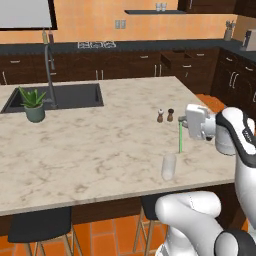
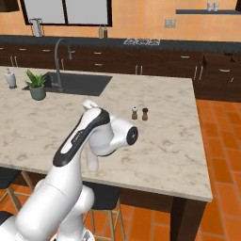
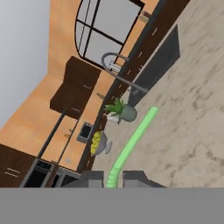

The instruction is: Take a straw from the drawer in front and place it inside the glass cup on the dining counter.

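Your claw (image 1: 181, 121) grips the thin light green straw (image 1: 180, 137) tilted above the marble desk (image 1: 90, 145); the clear glass tumbler (image 1: 169, 166) stands at its 7 o'clock.

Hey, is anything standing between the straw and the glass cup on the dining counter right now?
Nothing visible. The tool holds the straw tilted above the dining counter, and the glass cup stands just nearer; the shakers sit behind.

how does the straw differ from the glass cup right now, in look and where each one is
The straw is thin, opaque light green; the glass cup is wider, clear.
The straw is held tilted in the claw above the dining counter; the glass cup stands free on its marble top, near the front edge.
Only the cup is upright.
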